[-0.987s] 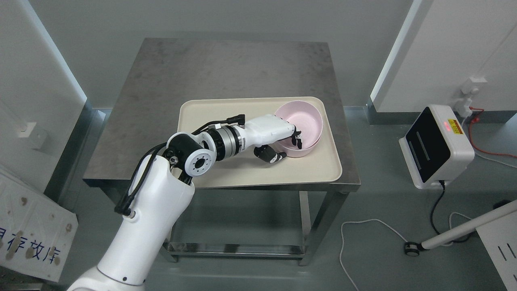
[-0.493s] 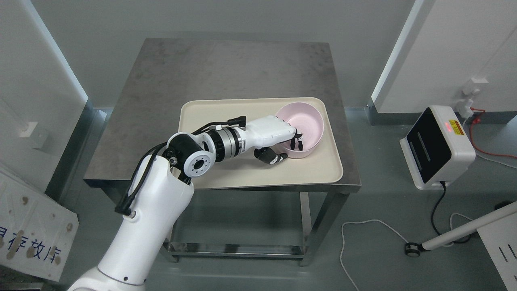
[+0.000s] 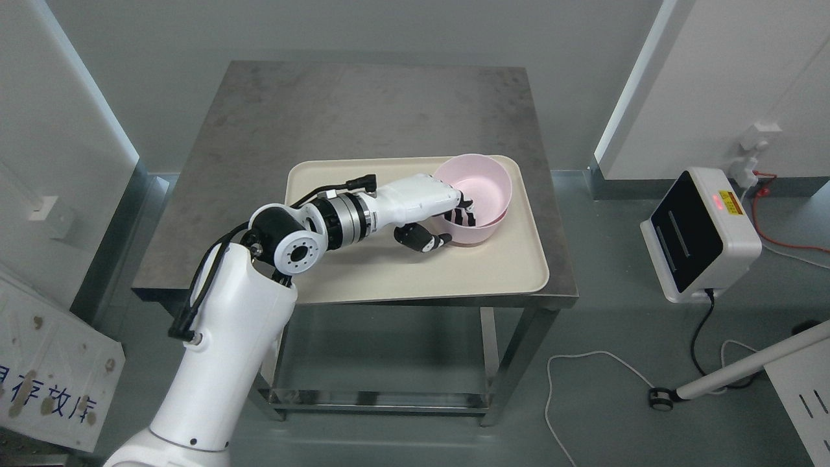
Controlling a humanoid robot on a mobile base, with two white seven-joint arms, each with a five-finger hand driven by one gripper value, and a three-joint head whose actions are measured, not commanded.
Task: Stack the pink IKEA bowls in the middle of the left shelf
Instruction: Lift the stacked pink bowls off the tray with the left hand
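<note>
A pink bowl is held tilted above the right end of the cream tray, which lies on the grey metal table. My left hand is shut on the bowl's near rim, with its fingers inside the bowl and its thumb under the outside wall. Just under the held bowl a second pink bowl appears to rest on the tray. The left arm comes in from the lower left. No shelf is in view.
A white device with a black screen stands on the floor at the right, with cables trailing beside it. A white wheeled pole lies at the lower right. A white board leans at the lower left.
My left hand has pulled back to the left and upward, raising and tilting the pink bowl, and another pink bowl now shows beneath it.
</note>
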